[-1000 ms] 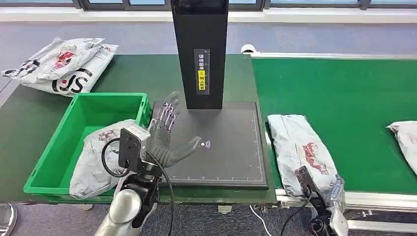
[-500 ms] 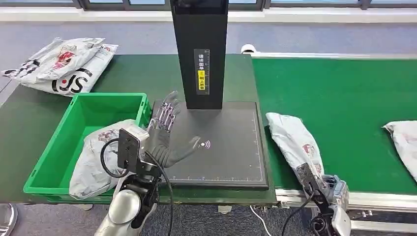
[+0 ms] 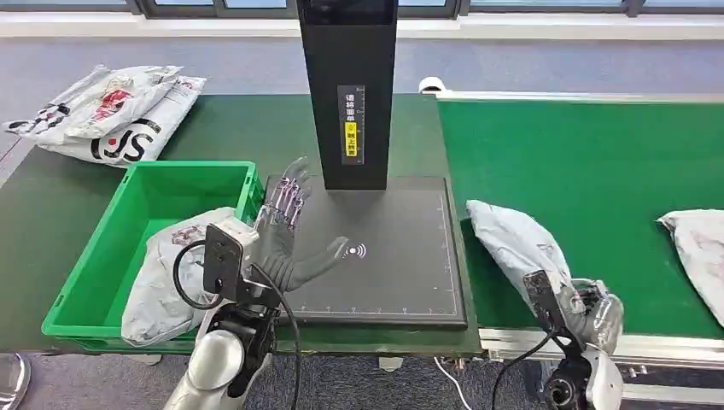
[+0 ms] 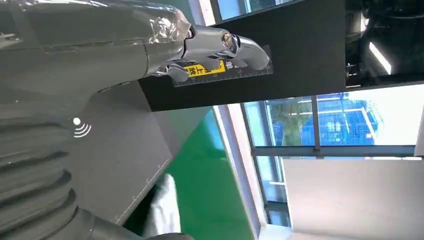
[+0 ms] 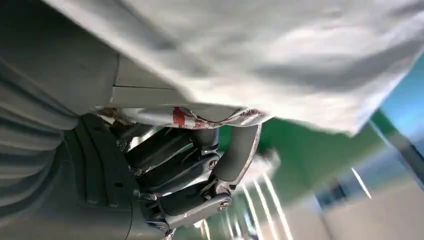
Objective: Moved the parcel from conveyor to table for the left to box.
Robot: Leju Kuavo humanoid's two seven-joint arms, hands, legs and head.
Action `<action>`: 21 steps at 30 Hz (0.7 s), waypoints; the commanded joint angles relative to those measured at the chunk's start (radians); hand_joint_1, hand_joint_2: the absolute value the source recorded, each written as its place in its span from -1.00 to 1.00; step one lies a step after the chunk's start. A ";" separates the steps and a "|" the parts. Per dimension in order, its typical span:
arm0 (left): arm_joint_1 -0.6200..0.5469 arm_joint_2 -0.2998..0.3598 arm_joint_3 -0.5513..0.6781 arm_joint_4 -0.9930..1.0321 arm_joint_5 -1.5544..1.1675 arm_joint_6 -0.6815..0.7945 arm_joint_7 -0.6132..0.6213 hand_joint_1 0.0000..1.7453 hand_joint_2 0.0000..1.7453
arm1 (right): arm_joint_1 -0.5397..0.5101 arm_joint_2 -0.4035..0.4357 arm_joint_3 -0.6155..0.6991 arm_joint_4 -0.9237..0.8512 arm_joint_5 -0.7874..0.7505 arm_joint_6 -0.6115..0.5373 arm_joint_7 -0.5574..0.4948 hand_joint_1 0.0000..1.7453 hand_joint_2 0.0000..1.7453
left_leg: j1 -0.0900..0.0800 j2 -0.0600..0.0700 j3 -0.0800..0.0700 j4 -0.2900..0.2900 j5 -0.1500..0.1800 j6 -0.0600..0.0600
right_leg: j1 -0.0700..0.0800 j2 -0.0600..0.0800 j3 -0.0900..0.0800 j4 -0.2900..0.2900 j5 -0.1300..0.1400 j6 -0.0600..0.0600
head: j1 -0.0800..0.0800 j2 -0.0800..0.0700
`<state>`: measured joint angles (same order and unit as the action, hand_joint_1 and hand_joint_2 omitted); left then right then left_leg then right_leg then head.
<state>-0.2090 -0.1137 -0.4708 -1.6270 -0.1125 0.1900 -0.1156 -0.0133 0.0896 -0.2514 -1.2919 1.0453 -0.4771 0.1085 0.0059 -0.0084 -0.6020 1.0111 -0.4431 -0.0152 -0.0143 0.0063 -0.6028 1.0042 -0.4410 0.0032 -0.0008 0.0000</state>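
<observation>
Right hand (image 3: 595, 312) has the parcel (image 3: 515, 242) gripped at its near end; from the right wrist cam I see the fingers (image 5: 200, 165) curled under the grey bag (image 5: 260, 60) with the thumb on the other side. Parcel's near end is lifted, far end slopes down to the green conveyor (image 3: 598, 171), just off the edge of the black scanner pad (image 3: 401, 256).

Left hand (image 3: 286, 235) holds nothing, fingers spread and upright, thumb out over the pad beside the wifi mark. Behind its fingertips stands the black scanner column (image 3: 348, 94). On its outer side sits the green bin (image 3: 102, 273) with another grey parcel (image 3: 166, 278) inside. Second bag (image 3: 696, 248) lies farther along the belt, beyond my right hand.
</observation>
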 commanded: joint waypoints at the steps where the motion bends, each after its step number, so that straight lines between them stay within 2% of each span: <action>1: -0.027 0.000 0.023 0.051 0.001 0.001 0.002 -1.00 1.00 | 0.003 0.015 0.081 -0.227 -0.084 -0.122 -0.108 1.00 1.00 | 0.000 0.002 0.002 -0.001 -0.001 0.000 | 0.001 0.001 0.002 -0.001 -0.001 -0.001 | 0.000 0.000; 4: -0.030 -0.001 0.012 0.071 0.003 0.004 -0.019 -1.00 1.00 | -0.011 0.008 0.165 -0.365 -0.152 -0.179 -0.206 1.00 1.00 | -0.001 0.003 0.001 0.000 -0.001 0.000 | -0.001 0.001 -0.001 0.001 0.000 -0.001 | 0.000 0.000; 9: -0.039 -0.003 -0.001 0.089 0.008 0.011 -0.041 -1.00 1.00 | -0.088 -0.026 0.322 -0.416 -0.176 -0.217 -0.230 1.00 1.00 | -0.001 0.007 0.001 0.000 -0.001 0.000 | -0.001 0.005 -0.002 0.001 0.000 -0.001 | 0.000 0.000; 12: -0.045 0.003 -0.006 0.097 0.012 0.014 -0.051 -1.00 1.00 | -0.136 -0.027 0.374 -0.382 -0.214 -0.221 -0.258 1.00 1.00 | 0.000 0.005 0.001 0.000 0.000 0.000 | 0.000 0.004 -0.001 0.000 0.001 0.000 | 0.000 0.000; 16: -0.045 0.008 -0.008 0.098 0.018 0.016 -0.063 -1.00 1.00 | -0.146 -0.033 0.399 -0.357 -0.227 -0.220 -0.270 1.00 1.00 | 0.000 0.003 0.002 -0.001 0.000 0.001 | 0.000 0.002 0.001 -0.001 0.000 0.000 | 0.000 0.000; 18: -0.064 0.016 -0.017 0.107 0.029 0.020 -0.073 -1.00 1.00 | -0.186 -0.026 0.442 -0.304 -0.225 -0.185 -0.257 1.00 1.00 | 0.000 0.003 0.003 -0.001 0.000 0.001 | 0.001 0.002 0.002 -0.002 0.000 0.000 | 0.000 0.000; 21: -0.117 0.012 -0.024 0.131 0.053 0.025 -0.074 -1.00 1.00 | -0.288 -0.007 0.510 -0.131 -0.216 -0.094 -0.210 1.00 1.00 | 0.000 0.006 0.002 -0.001 0.000 0.001 | 0.000 0.005 0.001 -0.001 0.001 0.000 | 0.000 0.000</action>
<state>-0.2185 -0.1232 -0.4711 -1.5881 -0.0908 0.2060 -0.1835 -0.1197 0.0938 0.0769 -1.6697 0.8285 -0.6738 -0.1553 0.0060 -0.0075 -0.6018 1.0111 -0.4426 -0.0149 -0.0142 0.0071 -0.6027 1.0043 -0.4408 0.0033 -0.0004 0.0000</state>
